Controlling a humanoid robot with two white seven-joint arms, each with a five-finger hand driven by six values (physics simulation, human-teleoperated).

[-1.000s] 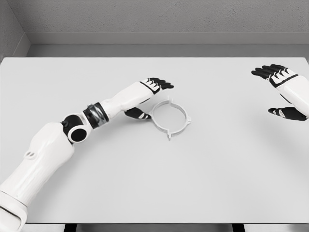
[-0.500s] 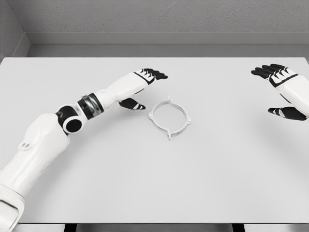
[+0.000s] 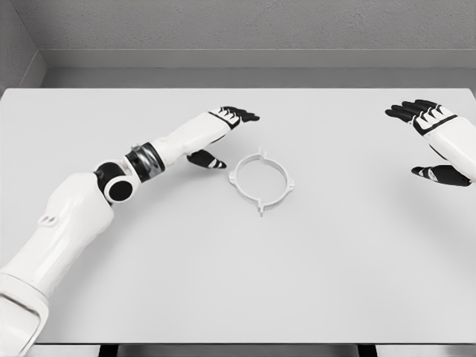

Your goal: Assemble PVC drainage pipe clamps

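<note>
A white ring-shaped pipe clamp (image 3: 261, 181) with small lugs around its rim lies flat near the middle of the white table (image 3: 223, 282). My left hand (image 3: 221, 137) hovers just left of the ring, apart from it, fingers spread and holding nothing. At the right edge of the view, far from the ring, my right hand (image 3: 430, 143) is held open with black fingertips pointing left and nothing in it.
A grey wall runs behind the table's far edge (image 3: 238, 88). The table's front edge lies along the bottom of the view.
My left hand has drawn back up and to the left, away from the ring it was beside a second ago. The ring lies where it was. The right hand has barely moved.
</note>
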